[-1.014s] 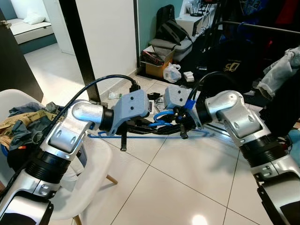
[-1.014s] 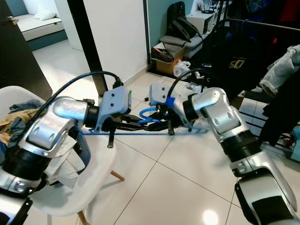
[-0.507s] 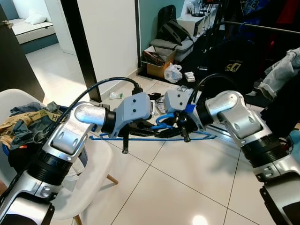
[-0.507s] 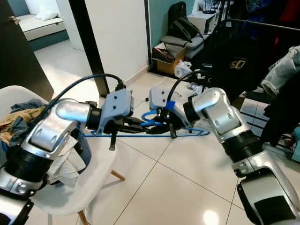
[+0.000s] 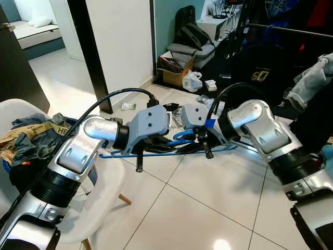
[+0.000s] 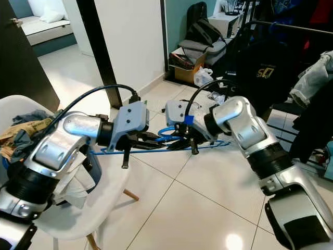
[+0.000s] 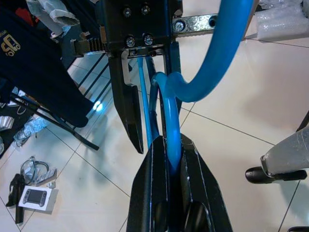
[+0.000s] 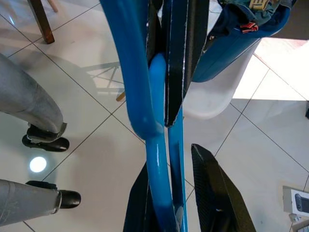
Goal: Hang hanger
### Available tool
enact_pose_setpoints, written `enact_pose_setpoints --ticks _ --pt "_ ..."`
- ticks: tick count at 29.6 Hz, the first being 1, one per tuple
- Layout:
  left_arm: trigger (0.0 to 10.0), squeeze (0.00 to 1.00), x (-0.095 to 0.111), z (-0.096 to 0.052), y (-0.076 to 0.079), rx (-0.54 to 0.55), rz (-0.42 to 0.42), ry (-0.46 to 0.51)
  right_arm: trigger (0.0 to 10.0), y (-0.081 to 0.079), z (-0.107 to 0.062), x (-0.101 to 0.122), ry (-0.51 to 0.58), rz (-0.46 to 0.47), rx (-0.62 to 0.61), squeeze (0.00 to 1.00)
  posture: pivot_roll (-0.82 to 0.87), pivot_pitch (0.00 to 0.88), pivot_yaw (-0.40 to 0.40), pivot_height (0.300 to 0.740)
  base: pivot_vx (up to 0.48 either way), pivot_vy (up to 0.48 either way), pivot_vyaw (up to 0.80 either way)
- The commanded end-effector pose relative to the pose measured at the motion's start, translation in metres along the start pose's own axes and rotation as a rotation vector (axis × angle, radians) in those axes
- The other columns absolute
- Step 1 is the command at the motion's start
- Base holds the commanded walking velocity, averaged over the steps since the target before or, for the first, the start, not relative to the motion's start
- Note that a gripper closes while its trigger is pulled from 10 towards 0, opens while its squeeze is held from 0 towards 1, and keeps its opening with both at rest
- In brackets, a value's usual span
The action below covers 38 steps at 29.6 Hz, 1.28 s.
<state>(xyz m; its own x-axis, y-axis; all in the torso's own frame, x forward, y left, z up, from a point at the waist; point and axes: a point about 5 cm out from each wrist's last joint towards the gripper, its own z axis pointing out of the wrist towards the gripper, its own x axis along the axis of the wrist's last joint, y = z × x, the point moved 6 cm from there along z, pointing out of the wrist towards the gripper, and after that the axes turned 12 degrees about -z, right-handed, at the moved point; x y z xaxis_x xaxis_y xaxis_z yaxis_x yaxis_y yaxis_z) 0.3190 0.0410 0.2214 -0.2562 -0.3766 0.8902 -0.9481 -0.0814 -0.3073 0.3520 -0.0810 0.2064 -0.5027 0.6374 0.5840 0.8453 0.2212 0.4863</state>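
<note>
Out over the white tiled floor, both arms meet in the middle with a blue plastic hanger stretched between them, its long bar lying roughly level. Left gripper is pinched tight on the neck just below the hook, fingers pressed right against the blue plastic. Right gripper has its fingers spread a bit with the hanger's neck running down between them, and I honestly can't tell if it's actually squeezing or just sitting around it. Plenty of bare tile straight ahead and below the arms, so room to swing there. Tighter on the sides: a white chair sits right under the left arm, with a pile of crumpled clothes on its seat. On the robot's right there's a dark clothes rail with dark garments hanging off it. Further back along the wall, a cardboard box stuffed with odds and ends, plus a white plastic bag beside it.
</note>
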Motion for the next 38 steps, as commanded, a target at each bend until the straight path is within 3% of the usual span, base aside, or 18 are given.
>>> enact_pose_setpoints --ticks 1,2,3,5,8,9,10,11,13,33,34,35,36,38 --pt "10.0 0.00 0.007 0.001 0.007 -0.043 0.042 0.016 10.0 0.003 -0.004 -0.016 -0.087 0.025 -0.029 0.00 -0.06 0.000 0.011 0.740 0.000 0.000 0.00" --pt "10.0 0.00 0.007 0.001 0.006 -0.042 0.041 0.014 7.5 0.004 -0.005 -0.017 -0.096 0.026 -0.032 0.00 -0.06 0.000 0.011 0.740 0.000 0.000 0.00" --pt "10.0 0.00 0.007 0.000 0.006 -0.040 0.042 0.011 9.0 0.005 -0.005 -0.018 -0.102 0.028 -0.037 0.00 -0.06 0.000 0.010 0.740 0.000 0.000 0.00" --pt "10.0 0.00 0.006 0.000 0.005 -0.037 0.043 0.008 9.3 0.006 -0.006 -0.019 -0.109 0.031 -0.044 0.00 -0.06 0.000 0.010 0.740 0.000 0.000 0.00" --pt "10.0 0.00 0.006 0.000 0.005 -0.037 0.044 0.007 9.3 0.007 -0.006 -0.019 -0.110 0.031 -0.046 0.00 -0.06 0.000 0.010 0.740 0.000 0.000 0.00" --pt "10.0 0.00 0.006 0.000 0.005 -0.037 0.043 0.006 8.0 0.007 -0.006 -0.019 -0.110 0.032 -0.048 0.00 -0.06 0.000 0.010 0.740 0.000 0.000 0.00" --pt "10.0 0.00 0.006 0.000 0.005 -0.037 0.043 0.006 8.0 0.007 -0.006 -0.019 -0.110 0.032 -0.048 0.00 -0.06 0.000 0.010 0.740 0.000 0.000 0.00" --pt "10.0 0.00 0.004 0.000 0.005 -0.038 0.041 0.002 4.9 0.008 -0.006 -0.018 -0.102 0.036 -0.051 0.00 -0.06 0.000 0.010 0.740 0.000 0.000 0.00" --pt "10.0 0.00 0.001 0.000 0.006 -0.038 0.038 -0.007 0.0 0.009 -0.006 -0.015 -0.081 0.042 -0.058 0.00 -0.06 0.000 0.011 0.740 0.000 0.000 0.00" --pt "10.0 0.00 -0.005 0.001 0.009 -0.047 0.027 0.004 0.0 0.017 -0.003 0.005 0.058 0.071 -0.106 0.00 -0.06 0.000 0.012 0.740 0.000 0.000 0.00" --pt "10.0 0.85 -0.003 0.000 0.013 -0.073 -0.013 0.028 0.0 0.020 -0.004 0.009 0.094 0.082 -0.125 0.00 -0.06 0.000 0.013 0.740 0.000 0.000 0.00" --pt "10.0 0.85 -0.003 0.000 0.013 -0.073 -0.013 0.028 0.0 0.020 -0.004 0.009 0.094 0.082 -0.125 0.00 -0.06 0.000 0.013 0.740 0.000 0.000 0.00" --pt "10.0 1.00 -0.002 -0.002 0.015 -0.093 -0.043 0.048 0.0 0.022 -0.004 0.013 0.123 0.092 -0.137 0.00 -0.06 0.000 0.012 0.740 0.000 0.000 0.00" --pt "10.0 1.00 -0.002 -0.002 0.015 -0.093 -0.043 0.048 0.0 0.022 -0.004 0.013 0.123 0.092 -0.137 0.00 -0.06 0.000 0.012 0.740 0.000 0.000 0.00"
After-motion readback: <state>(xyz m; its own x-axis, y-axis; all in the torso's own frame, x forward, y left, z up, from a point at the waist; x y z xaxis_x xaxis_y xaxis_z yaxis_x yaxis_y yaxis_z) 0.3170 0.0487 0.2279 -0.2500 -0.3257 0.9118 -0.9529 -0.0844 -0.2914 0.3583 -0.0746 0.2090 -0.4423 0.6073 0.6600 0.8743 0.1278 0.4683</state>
